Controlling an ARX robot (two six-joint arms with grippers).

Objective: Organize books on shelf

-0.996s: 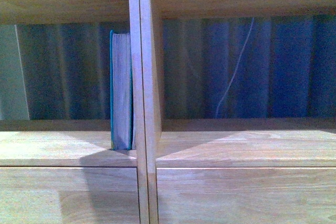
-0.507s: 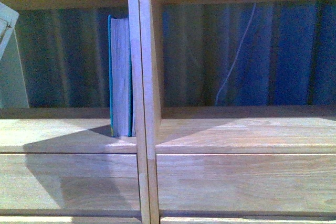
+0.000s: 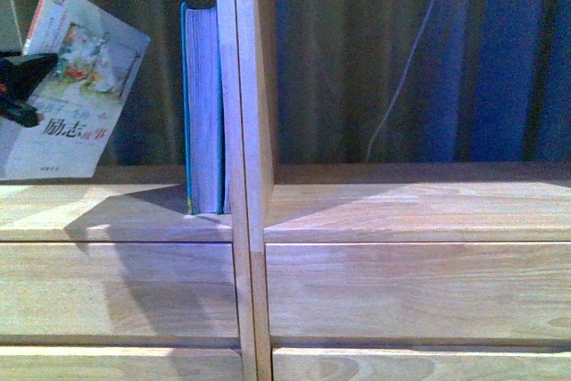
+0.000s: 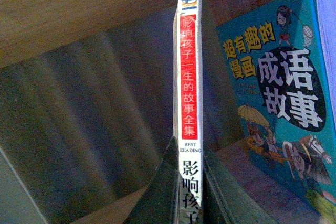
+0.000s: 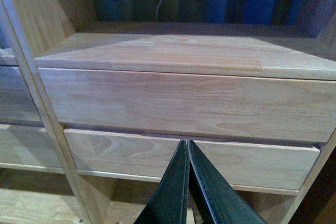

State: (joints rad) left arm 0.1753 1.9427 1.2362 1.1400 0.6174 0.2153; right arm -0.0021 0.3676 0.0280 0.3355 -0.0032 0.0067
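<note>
The thin white paperback with a colourful picture hangs tilted in the left compartment of the light wood shelf. My left gripper is shut on it at the far left edge. In the left wrist view its red and white spine stands between the fingers of the left gripper. The thick teal book stands upright against the central divider, apart from the paperback; its illustrated cover shows in the left wrist view. My right gripper is shut and empty, in front of the drawer fronts.
The right compartment holds no books; blue striped cloth and a thin white cord show behind it. Plain drawer fronts lie below both compartments. The shelf board above the left compartment is close over the paperback.
The paperback, held in my left gripper, has come into the front view from the left. The shelf sits higher in the picture than before. The teal book has not moved on the shelf.
</note>
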